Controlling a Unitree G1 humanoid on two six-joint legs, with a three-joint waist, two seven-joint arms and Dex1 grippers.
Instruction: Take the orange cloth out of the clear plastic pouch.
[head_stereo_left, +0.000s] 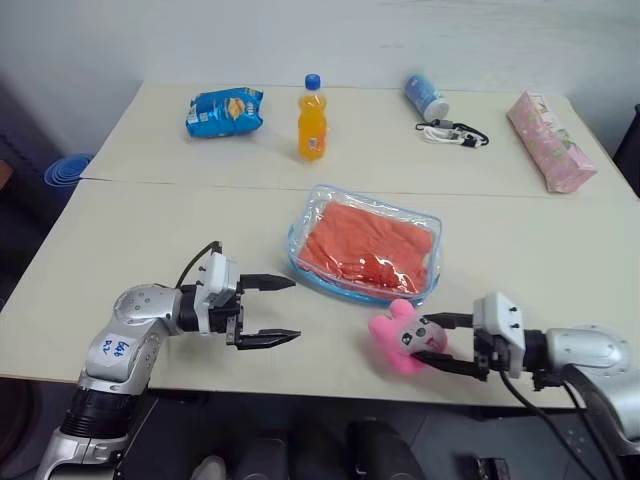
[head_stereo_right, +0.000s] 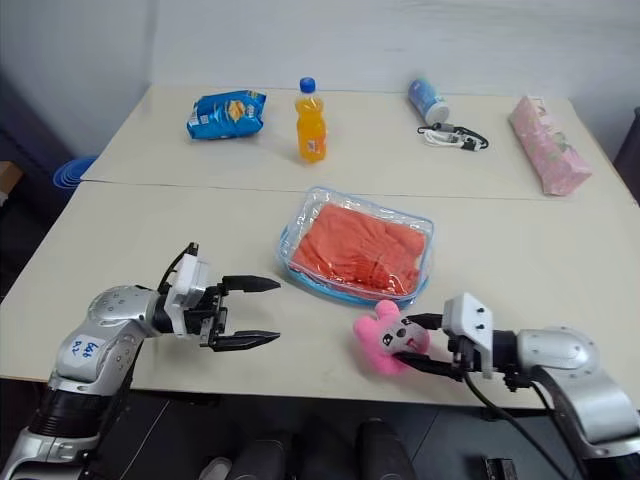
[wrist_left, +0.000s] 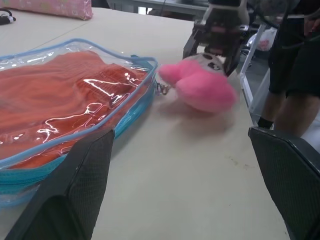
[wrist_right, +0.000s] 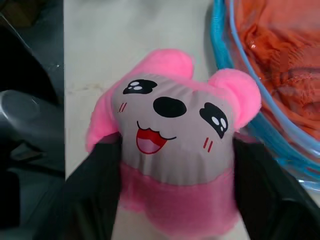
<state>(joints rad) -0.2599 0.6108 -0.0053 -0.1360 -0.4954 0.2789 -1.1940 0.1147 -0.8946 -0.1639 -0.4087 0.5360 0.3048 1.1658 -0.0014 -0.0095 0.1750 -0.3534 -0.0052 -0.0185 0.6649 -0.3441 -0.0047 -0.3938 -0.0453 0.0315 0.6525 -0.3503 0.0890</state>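
The clear plastic pouch (head_stereo_left: 310, 275), edged in light blue, lies flat at the table's middle with the orange cloth (head_stereo_left: 365, 248) folded inside it. A pink plush toy (head_stereo_left: 400, 340) sits at the pouch's near corner, joined to it by a small metal link (wrist_left: 162, 89). My right gripper (head_stereo_left: 428, 341) holds the toy between its fingers (wrist_right: 95, 195). My left gripper (head_stereo_left: 272, 311) hovers open and empty near the table's front edge, to the left of the pouch and pointing toward it.
At the back of the table are a blue snack packet (head_stereo_left: 224, 111), an orange drink bottle (head_stereo_left: 312, 120), a toppled can (head_stereo_left: 427, 97), a black cord (head_stereo_left: 452, 133) and a pink packet (head_stereo_left: 550, 140). A person's legs (wrist_left: 292, 75) stand beyond the table's right side.
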